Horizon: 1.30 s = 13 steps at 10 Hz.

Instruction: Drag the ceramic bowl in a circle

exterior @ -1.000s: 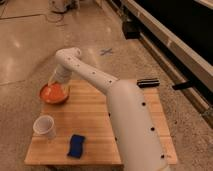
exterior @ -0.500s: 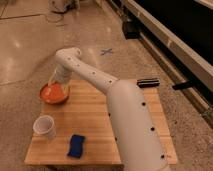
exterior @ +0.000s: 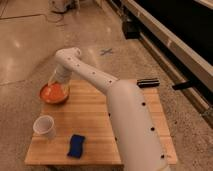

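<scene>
The ceramic bowl [exterior: 53,93] is round, shallow and glossy orange. It sits at the far left corner of the wooden table [exterior: 95,120]. My white arm reaches from the lower right across the table, and my gripper [exterior: 59,81] hangs well above the bowl, not touching it. The arm's wrist hides part of the rim.
A small white cup [exterior: 44,127] stands near the table's front left. A blue sponge [exterior: 76,145] lies near the front edge. A black object [exterior: 148,82] lies at the table's far right edge. A dark bench or rail [exterior: 175,45] runs along the right.
</scene>
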### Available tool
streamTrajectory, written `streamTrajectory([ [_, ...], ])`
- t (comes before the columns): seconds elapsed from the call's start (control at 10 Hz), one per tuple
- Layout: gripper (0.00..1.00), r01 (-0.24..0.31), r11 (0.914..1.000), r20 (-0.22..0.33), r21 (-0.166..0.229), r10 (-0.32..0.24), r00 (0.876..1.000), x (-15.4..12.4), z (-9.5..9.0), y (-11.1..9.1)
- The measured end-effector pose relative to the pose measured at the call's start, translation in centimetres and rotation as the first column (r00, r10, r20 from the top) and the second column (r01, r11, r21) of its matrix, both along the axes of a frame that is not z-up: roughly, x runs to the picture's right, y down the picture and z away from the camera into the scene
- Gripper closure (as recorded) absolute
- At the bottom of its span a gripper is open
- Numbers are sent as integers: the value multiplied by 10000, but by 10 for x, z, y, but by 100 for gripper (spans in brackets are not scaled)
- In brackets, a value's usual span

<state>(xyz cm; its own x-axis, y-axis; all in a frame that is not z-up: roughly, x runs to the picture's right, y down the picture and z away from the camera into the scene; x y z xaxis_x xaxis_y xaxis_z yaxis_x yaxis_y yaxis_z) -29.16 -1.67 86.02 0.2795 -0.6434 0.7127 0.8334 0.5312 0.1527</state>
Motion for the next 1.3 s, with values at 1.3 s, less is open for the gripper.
streamTrajectory([
  [1.3, 35, 1579, 9872, -1006, -227, -1594, 9821, 25, 84, 40],
])
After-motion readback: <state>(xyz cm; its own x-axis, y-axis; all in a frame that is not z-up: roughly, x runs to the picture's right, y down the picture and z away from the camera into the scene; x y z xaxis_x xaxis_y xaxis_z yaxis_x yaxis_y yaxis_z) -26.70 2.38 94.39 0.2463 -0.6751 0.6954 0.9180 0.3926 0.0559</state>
